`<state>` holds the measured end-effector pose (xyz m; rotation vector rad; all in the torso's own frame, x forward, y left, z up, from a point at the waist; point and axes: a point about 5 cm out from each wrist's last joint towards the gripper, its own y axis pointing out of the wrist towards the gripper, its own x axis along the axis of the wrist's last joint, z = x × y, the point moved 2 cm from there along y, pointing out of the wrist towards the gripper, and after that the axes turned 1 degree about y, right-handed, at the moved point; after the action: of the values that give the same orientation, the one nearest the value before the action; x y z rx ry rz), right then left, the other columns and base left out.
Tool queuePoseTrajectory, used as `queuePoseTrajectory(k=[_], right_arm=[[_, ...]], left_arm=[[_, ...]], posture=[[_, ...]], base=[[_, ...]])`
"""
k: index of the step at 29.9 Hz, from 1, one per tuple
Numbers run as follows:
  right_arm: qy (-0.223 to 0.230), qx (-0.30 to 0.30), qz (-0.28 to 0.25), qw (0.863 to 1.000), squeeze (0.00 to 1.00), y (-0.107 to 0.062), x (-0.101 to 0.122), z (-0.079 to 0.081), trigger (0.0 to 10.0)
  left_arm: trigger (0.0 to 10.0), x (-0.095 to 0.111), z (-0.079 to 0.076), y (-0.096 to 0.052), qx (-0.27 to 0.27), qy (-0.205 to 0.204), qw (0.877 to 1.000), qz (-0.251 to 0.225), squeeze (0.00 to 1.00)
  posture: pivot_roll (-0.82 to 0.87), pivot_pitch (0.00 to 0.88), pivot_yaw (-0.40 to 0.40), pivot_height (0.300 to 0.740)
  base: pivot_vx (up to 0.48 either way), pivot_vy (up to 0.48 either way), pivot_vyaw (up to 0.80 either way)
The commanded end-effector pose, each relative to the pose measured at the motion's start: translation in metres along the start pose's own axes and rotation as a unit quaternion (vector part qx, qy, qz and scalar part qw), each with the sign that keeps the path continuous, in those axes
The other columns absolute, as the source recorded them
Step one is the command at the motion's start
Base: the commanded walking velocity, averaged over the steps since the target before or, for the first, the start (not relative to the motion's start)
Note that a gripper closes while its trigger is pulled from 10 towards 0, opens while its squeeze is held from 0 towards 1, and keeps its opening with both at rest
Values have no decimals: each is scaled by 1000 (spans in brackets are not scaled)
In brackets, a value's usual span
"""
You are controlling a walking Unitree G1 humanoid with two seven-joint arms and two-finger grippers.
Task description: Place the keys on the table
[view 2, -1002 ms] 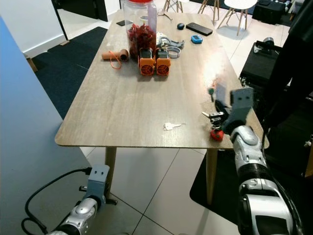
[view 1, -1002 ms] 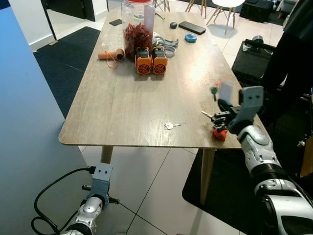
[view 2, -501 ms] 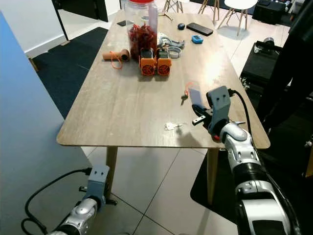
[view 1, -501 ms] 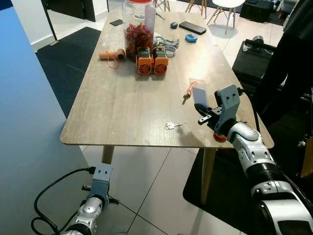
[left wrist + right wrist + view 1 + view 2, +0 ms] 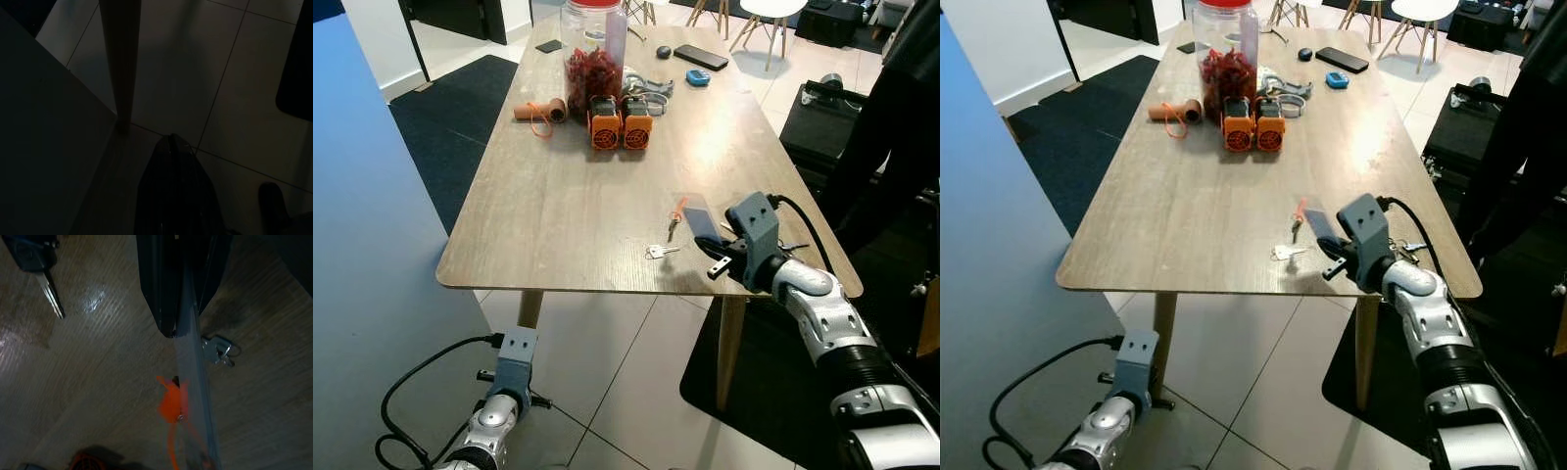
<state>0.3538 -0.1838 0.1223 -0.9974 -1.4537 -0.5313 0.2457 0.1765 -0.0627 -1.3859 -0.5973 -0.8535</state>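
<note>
1. The left gripper (image 5: 171, 139) hung low beside the table leg (image 5: 121, 58), above the tiled floor (image 5: 607, 392). In its dark wrist view the black fingers met in one tip, with nothing between them.
2. A black cable (image 5: 411, 392) curled over the floor just to that gripper's left.
3. The wooden table (image 5: 558, 196) lay under the right gripper. Far beyond that gripper and to its left stood an orange roll (image 5: 540, 109), a clear jar (image 5: 590, 54) of red pieces, and two orange blocks (image 5: 619, 127) side by side.
4. A lone silver key (image 5: 655, 252) lay flat on the wood just left of the right gripper's fingers, apart from them.
5. The keys (image 5: 673, 223), on an orange cord with a pale translucent strip, hung off the tips of the right gripper, low over the near part of the table. Whether they touched the wood could not be told, and they were blurred.
6. The right gripper (image 5: 176, 328) reached over the near right part of the table, its two black fingers pressed together on the translucent strip of the keys.
7. A black-headed key (image 5: 34, 259) lay flat on the wood, apart from the fingers.
8. Far beyond the right gripper, at the far end of the table, lay a black phone (image 5: 697, 56) and a small blue object (image 5: 695, 77).
</note>
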Motion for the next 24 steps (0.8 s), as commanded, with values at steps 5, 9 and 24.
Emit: queuePoseTrajectory(k=[5, 9, 24], right_arm=[[-2, -41, 12, 999, 0, -9, -1, -14, 10000], [-1, -94, 16, 995, 0, -12, 0, -29, 10000], [19, -121, 1, 992, 0, 6, 8, -32, 10000]], left_arm=[[10000, -4, 4, -1, 0, 6, 1000, 9, 0], [10000, -4, 4, -1, -2, 8, 1000, 9, 0], [10000, -3, 2, -1, -11, 23, 1000, 5, 0]], posture=[[37, 33, -16, 740], [36, 33, -15, 740], [39, 32, -19, 740]], base=[[0, 0, 0], [0, 0, 0], [0, 0, 0]])
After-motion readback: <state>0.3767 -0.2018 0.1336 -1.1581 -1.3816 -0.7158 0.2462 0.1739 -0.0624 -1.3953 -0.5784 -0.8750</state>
